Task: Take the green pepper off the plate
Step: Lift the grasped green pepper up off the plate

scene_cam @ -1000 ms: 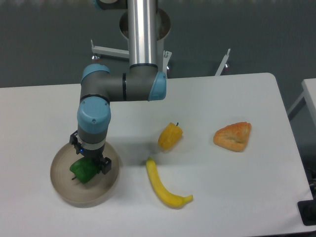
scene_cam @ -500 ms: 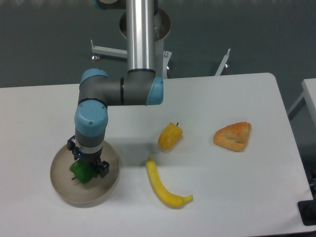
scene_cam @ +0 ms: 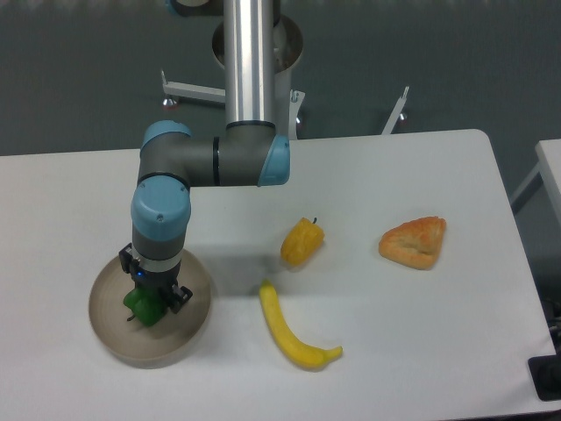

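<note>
The green pepper (scene_cam: 140, 309) lies in the beige plate (scene_cam: 188, 329) at the table's front left. My gripper (scene_cam: 151, 296) points straight down over the pepper, and its fingers sit on either side of the pepper's right part. The gripper body hides much of the pepper and the fingertips. The jaws look closed in against the pepper, but the contact itself is hidden.
A yellow-orange pepper (scene_cam: 302, 243) lies right of the plate, mid-table. A banana (scene_cam: 291, 331) lies in front of it. A piece of bread (scene_cam: 414, 242) lies farther right. The arm's column (scene_cam: 252, 61) stands at the back.
The gripper has shifted slightly lower onto the green pepper, and the fingers have drawn in around it. The pepper stays in the plate.
</note>
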Action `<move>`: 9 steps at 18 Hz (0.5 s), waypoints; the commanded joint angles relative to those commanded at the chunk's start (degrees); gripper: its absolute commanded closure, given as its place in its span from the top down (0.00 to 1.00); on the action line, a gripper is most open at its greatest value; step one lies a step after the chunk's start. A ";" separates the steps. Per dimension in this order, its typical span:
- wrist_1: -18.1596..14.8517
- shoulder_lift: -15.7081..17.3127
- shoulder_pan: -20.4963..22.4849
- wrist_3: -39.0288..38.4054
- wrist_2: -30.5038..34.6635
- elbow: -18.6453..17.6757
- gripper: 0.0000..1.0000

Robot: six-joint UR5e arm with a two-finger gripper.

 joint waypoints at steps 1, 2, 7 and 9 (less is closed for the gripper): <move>-0.26 0.52 0.61 0.09 0.00 0.53 0.37; -1.31 1.31 2.01 0.35 -0.17 0.79 0.37; -9.48 4.48 10.79 9.47 -0.26 3.16 0.36; -10.37 5.71 17.11 15.53 0.09 4.83 0.36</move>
